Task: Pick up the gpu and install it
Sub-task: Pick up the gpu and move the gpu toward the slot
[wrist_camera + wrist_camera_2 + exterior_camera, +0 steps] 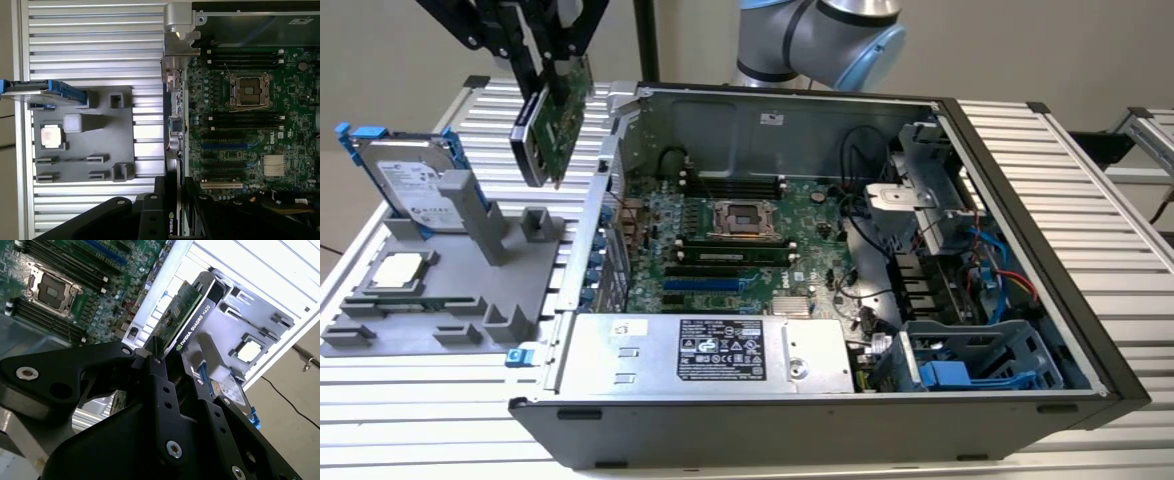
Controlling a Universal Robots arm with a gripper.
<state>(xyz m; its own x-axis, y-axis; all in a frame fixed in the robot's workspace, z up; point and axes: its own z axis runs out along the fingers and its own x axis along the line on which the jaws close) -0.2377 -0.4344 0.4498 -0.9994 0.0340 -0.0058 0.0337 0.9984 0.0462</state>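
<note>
Aloft, gpu [552,122] beside case wall [604,185]

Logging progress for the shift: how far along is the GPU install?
Pickup looks done: the gpu is off the gray holder. In hand: the gripper grips it in the air beside the open case. Left: it is not yet seated on the motherboard.

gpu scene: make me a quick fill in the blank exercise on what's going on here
1. The gripper is shut on the ____.
2. The gpu hangs ____ the computer case, not inside.
3. The hard drive has rails coloured ____.
Missing words: gpu; outside; blue.
</note>
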